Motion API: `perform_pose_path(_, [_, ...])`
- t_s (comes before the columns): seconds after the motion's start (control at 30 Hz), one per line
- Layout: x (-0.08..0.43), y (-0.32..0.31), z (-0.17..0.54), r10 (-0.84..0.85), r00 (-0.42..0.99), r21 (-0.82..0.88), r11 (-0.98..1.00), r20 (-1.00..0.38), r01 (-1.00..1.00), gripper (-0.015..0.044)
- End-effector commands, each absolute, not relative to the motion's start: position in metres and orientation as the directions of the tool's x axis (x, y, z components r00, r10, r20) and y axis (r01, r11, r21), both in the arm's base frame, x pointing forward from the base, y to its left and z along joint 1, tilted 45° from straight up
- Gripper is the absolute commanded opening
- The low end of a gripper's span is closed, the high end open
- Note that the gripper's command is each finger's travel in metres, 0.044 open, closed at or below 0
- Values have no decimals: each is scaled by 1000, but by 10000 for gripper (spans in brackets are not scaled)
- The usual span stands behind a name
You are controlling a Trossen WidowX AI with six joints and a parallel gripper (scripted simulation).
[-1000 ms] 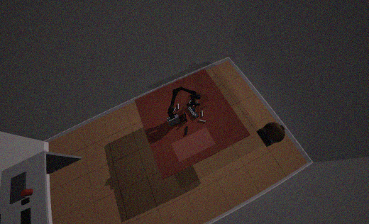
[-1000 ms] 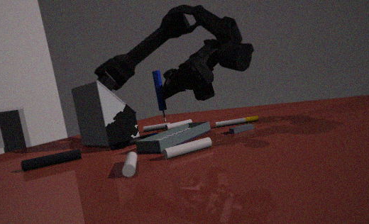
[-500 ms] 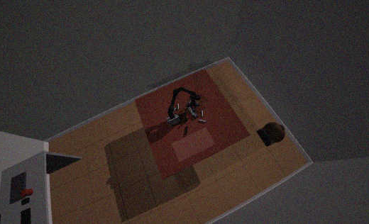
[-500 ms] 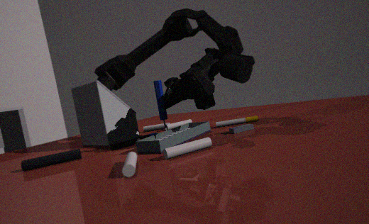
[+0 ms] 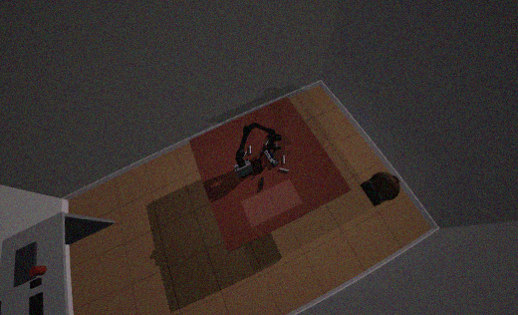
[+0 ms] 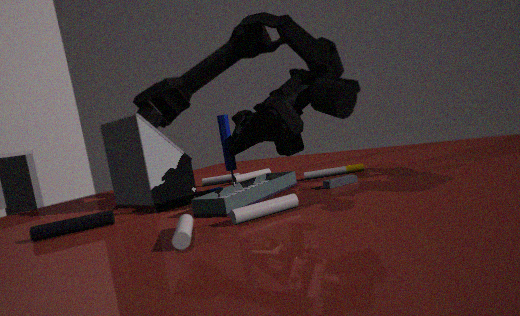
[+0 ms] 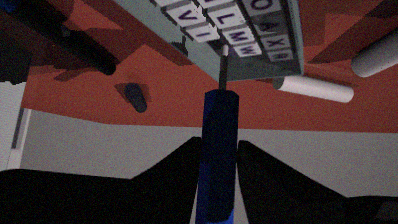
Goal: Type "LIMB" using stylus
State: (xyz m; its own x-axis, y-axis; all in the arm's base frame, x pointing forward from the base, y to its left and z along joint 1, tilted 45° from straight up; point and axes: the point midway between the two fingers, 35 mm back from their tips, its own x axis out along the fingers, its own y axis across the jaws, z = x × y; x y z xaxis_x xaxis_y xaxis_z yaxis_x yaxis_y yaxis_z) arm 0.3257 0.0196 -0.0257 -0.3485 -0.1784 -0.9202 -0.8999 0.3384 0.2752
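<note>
My gripper (image 6: 229,148) (image 7: 218,147) is shut on the blue stylus (image 6: 223,131) (image 7: 220,117), which stands nearly upright in the exterior view. Its thin tip (image 7: 225,50) points at the grey keyboard (image 5: 270,158) (image 6: 262,191) (image 7: 280,69). In the wrist view the tip shows beside the M key (image 7: 236,37) and W key (image 7: 248,49), just past the I key (image 7: 201,33). The L key (image 7: 221,18) lies beyond M. The B key cannot be made out. Whether the tip touches the keyboard is hidden.
A white cylinder (image 6: 265,209) (image 7: 317,89) lies close beside the keyboard, another (image 6: 182,232) near its left end. A black cylinder (image 6: 72,226) lies farther left. A grey wedge-topped box (image 6: 125,162) stands behind. A grey block (image 6: 341,182) and a white-and-yellow stick (image 6: 330,172) lie right.
</note>
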Motion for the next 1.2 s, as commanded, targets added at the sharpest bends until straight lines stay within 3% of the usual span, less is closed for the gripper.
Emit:
perform_pose_path(0.0, [327, 20, -25, -175, -347, 273, 342, -922, -899, 81])
perform_pose_path(1.17, [325, 26, -29, -175, -347, 274, 342, -922, -899, 81])
